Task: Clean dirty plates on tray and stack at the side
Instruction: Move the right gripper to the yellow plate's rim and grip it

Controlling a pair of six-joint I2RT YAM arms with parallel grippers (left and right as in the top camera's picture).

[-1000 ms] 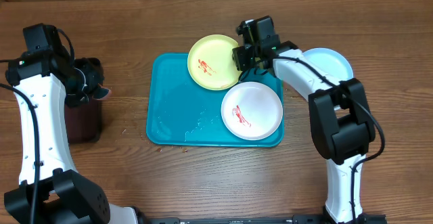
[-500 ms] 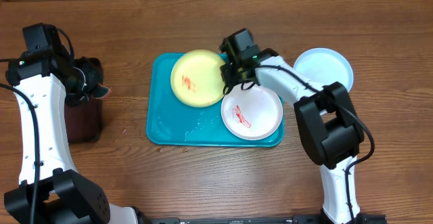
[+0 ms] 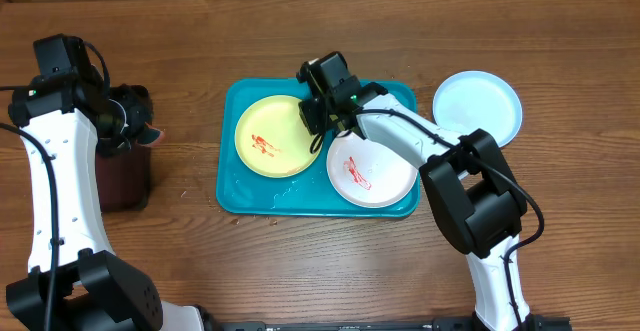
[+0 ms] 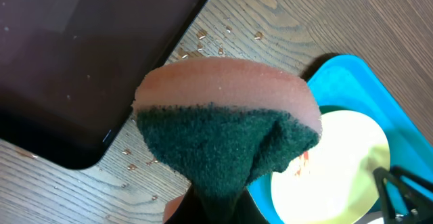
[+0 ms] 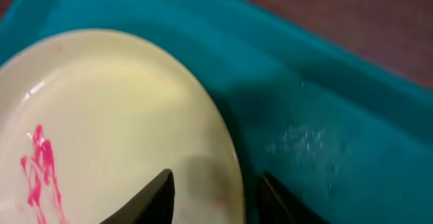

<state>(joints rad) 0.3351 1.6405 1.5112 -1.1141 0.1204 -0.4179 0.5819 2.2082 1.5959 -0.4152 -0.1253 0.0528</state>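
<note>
Tray [image 3: 235,186] at table centre, turquoise, wet patches on its near floor. On its left half, yellow-green plate [image 3: 270,136], lying flat, red smear [image 3: 262,144] at centre. In its right near corner, white plate [image 3: 385,166], likewise smeared red, just beside the yellow-green one. Off the tray, on bare wood to the far right, light blue plate [image 3: 478,106]. Right gripper [image 5: 218,187] at the yellow-green plate's right rim, jaws parted, one finger over the plate and one over the tray floor, rim between them, nothing clamped. Left gripper [image 3: 125,119] well left of the tray, above dark maroon tray [image 3: 120,181], closed on sponge [image 4: 223,129], green scouring face folded, pink foam behind. Water droplets [image 4: 203,41] on the wood beside the dark maroon tray.
</note>
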